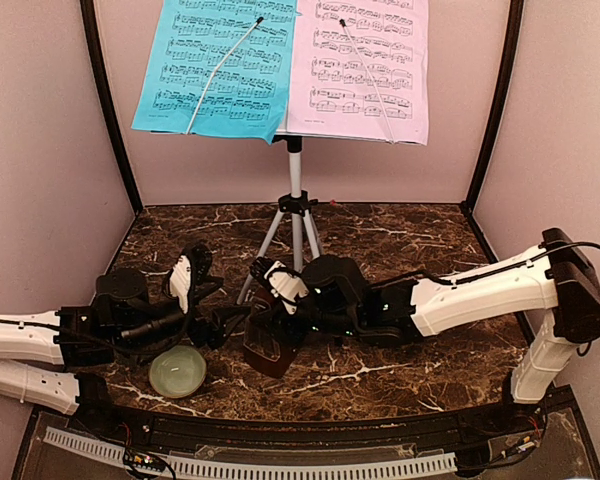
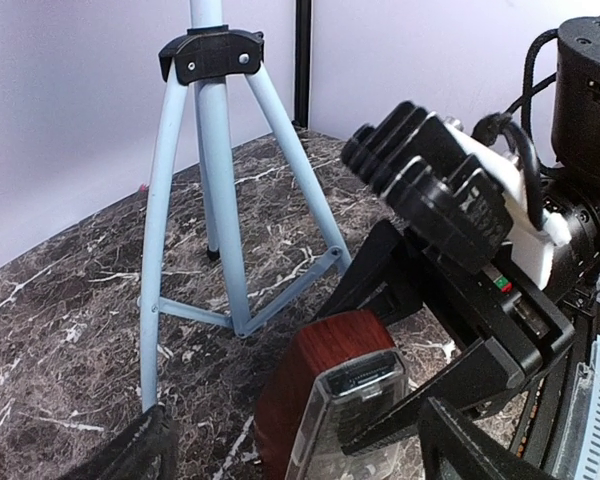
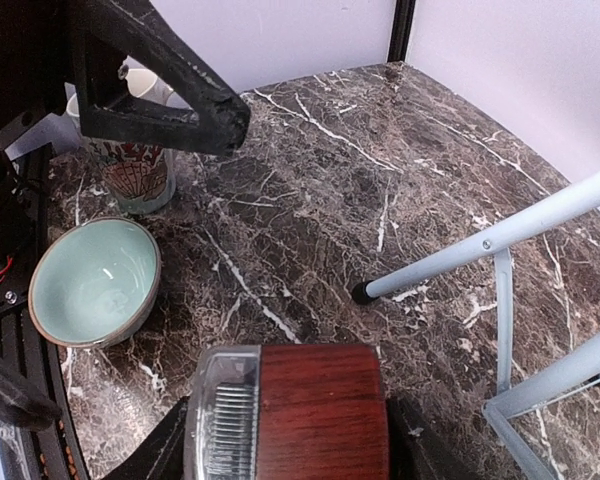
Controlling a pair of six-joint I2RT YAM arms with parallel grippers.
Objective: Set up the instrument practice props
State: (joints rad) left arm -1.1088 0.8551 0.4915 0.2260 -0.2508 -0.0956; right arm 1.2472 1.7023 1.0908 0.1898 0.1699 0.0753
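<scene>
The silver tripod music stand [image 1: 296,190] is upright at the back, with a blue page [image 1: 215,65] and a pink page [image 1: 365,65] on its desk. In front of it the dark-red metronome [image 1: 270,347] is on the marble. My right gripper [image 3: 290,445] is shut on the metronome [image 3: 320,410], one finger on each side. My left gripper [image 2: 300,465] is open, and the metronome [image 2: 325,385] lies just ahead between its spread fingers without touching them. In the left wrist view the tripod legs [image 2: 220,200] rise just behind.
A pale green bowl [image 1: 177,371] sits near the front edge, left of the metronome. The right wrist view shows the bowl [image 3: 40,300] beside a beige patterned mug [image 3: 140,175]. A tripod foot [image 3: 362,293] rests close to the metronome. Walls enclose the table [image 1: 400,380].
</scene>
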